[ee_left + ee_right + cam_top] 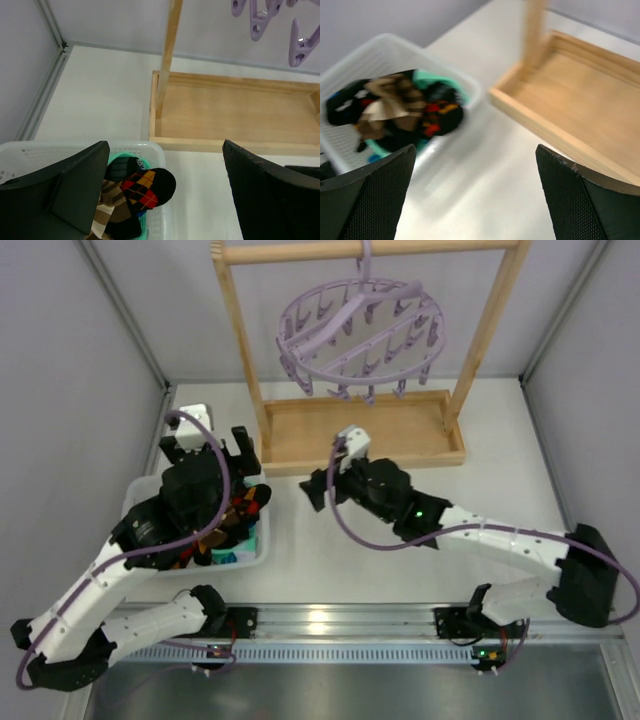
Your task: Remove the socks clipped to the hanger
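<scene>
The wooden rail frame (240,340) stood at the back with the hanger (360,330) bare, no sock clipped, so the job looked done. The socks (142,192) lay heaped in the white basket (140,498), just under the left pincer (164,150) and left of the right pincer (475,150). Both gaped wide, empty.
</scene>
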